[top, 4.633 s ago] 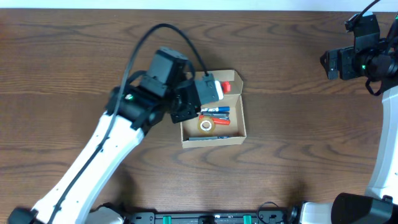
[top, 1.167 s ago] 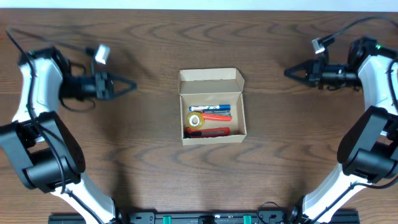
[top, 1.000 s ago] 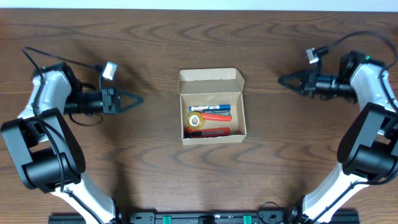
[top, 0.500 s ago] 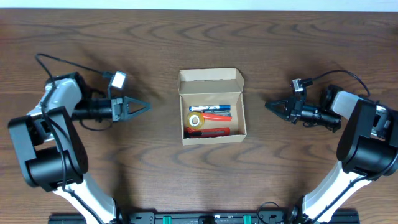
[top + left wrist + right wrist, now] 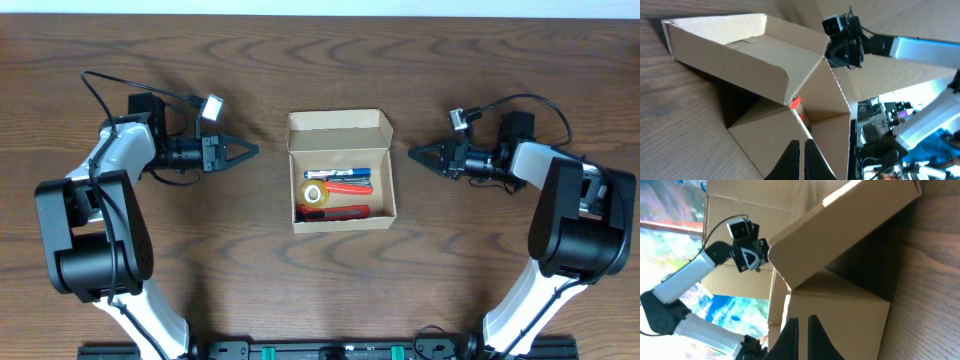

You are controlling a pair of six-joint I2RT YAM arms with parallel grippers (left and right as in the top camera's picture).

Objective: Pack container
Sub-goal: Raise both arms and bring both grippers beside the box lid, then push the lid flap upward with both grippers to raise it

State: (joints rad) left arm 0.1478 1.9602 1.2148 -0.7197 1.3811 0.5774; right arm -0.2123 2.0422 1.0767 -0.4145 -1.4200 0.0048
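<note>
Both claws have drawn in toward the box since half a second ago, and the box has stayed put. The left claw [image 5: 248, 150] and right claw [image 5: 416, 155] each have their fingers pressed almost together, holding nothing. Their tips aim at the box [image 5: 392, 190] from opposite sides, near it but apart. It sits open on the worktop [image 5: 300, 290] between the claws. Its long axis runs from one claw to the other, with the flap [image 5: 338, 122] raised at the far side. A blue marker [image 5: 337, 174] and a tape roll [image 5: 313, 194] lie inside.
</note>
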